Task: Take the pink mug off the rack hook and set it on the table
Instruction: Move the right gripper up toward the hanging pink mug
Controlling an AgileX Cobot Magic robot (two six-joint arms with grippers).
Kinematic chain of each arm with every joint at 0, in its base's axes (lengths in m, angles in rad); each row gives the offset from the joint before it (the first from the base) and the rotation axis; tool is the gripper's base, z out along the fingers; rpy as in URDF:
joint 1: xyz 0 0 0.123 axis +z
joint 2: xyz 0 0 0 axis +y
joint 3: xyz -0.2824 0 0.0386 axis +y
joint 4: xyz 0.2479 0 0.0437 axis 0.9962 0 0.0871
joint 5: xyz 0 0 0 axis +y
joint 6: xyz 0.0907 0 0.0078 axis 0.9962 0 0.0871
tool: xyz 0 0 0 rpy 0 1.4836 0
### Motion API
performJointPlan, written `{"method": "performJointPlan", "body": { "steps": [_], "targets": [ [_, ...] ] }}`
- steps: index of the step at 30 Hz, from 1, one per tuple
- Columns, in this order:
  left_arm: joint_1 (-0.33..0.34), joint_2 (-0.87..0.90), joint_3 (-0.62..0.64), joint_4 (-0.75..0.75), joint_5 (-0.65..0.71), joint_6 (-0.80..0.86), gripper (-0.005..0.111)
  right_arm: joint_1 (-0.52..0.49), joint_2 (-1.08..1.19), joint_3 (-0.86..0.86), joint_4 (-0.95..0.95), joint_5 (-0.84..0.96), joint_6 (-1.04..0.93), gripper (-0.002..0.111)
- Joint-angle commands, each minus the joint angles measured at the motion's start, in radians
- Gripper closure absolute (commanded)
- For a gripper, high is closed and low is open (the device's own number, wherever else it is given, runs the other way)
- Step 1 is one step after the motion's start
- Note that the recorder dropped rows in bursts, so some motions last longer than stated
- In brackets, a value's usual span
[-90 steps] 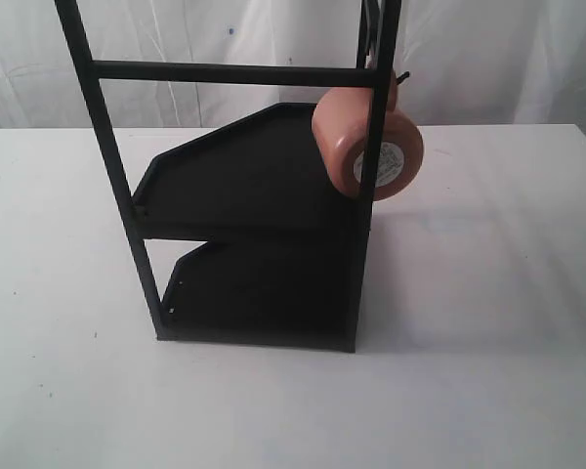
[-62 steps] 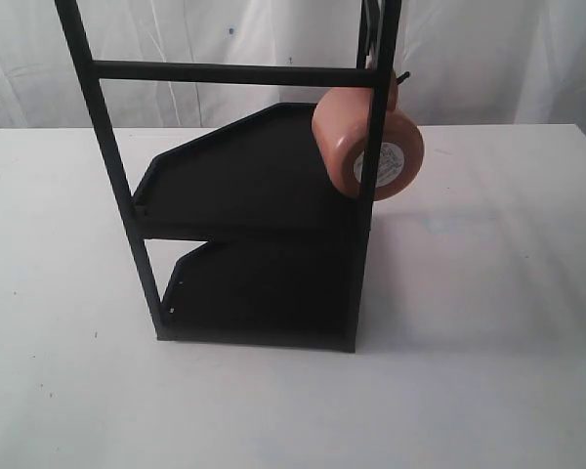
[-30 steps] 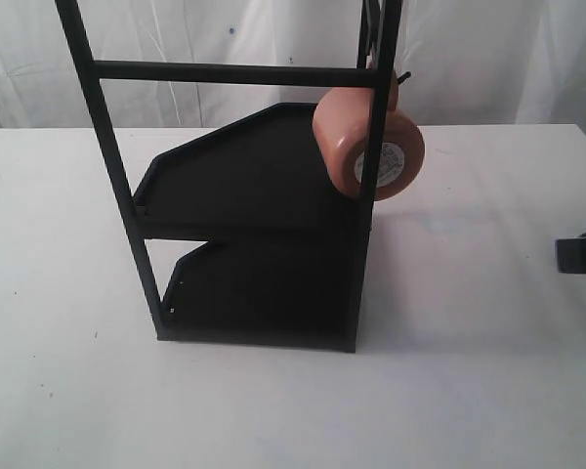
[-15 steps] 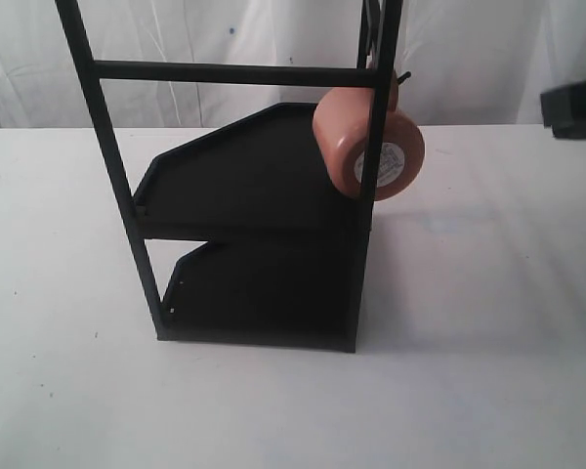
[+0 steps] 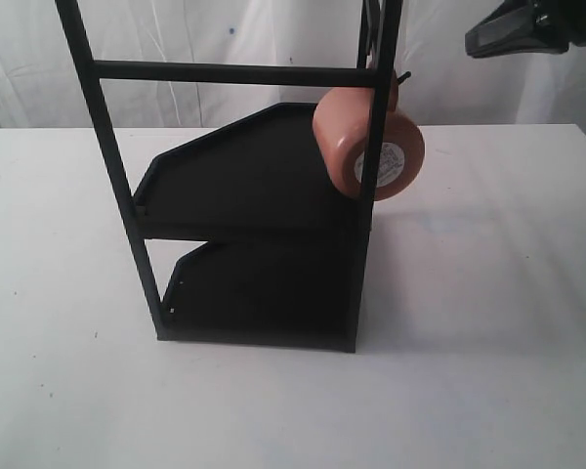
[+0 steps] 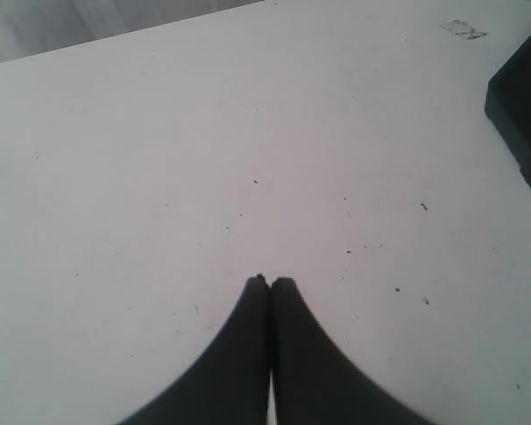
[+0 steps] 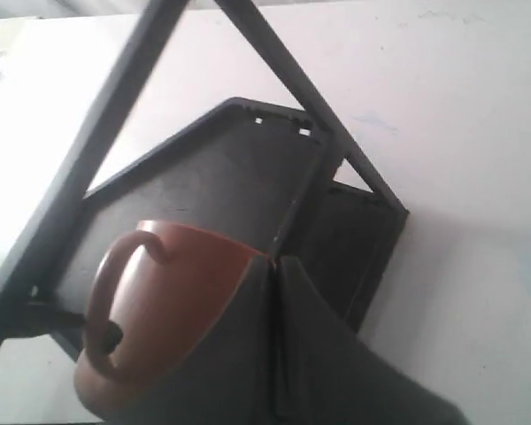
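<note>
Movement is showing only on the right: the right gripper [image 5: 481,39] is now hanging high, above where it was half a second ago. Its fingers are pressing together, gripping nothing and touching nothing. The pink mug [image 5: 338,129] is hanging unchanged by its handle on the rack hook [image 5: 402,75], base sticker facing outward. The left gripper [image 6: 269,281] is sitting closed and unladen over the table [image 5: 488,293].

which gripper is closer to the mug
The right gripper: its wrist view looks down on the mug hanging on the rack, while the left gripper hangs over bare table, only a rack corner in sight.
</note>
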Motion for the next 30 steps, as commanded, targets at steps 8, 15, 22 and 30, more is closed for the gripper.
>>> {"method": "performJointPlan", "body": {
  "steps": [8, 15, 22, 30],
  "targets": [
    [0.003, -0.005, 0.002, -0.012, 0.002, -0.002, 0.107, -0.041, -0.004, -0.01, 0.262, 0.13, -0.34, 0.106],
    [0.003, -0.005, 0.002, -0.012, 0.002, -0.002, 0.107, -0.041, 0.033, -0.01, 0.368, 0.13, -0.336, 0.08],
    [0.003, -0.005, 0.002, -0.012, 0.002, -0.002, 0.107, -0.041, 0.144, -0.01, 0.402, 0.13, -0.287, 0.069],
    [0.003, -0.005, 0.002, -0.012, 0.002, -0.002, 0.107, -0.041, 0.26, -0.01, 0.42, 0.13, -0.227, 0.069]
  ]
}}
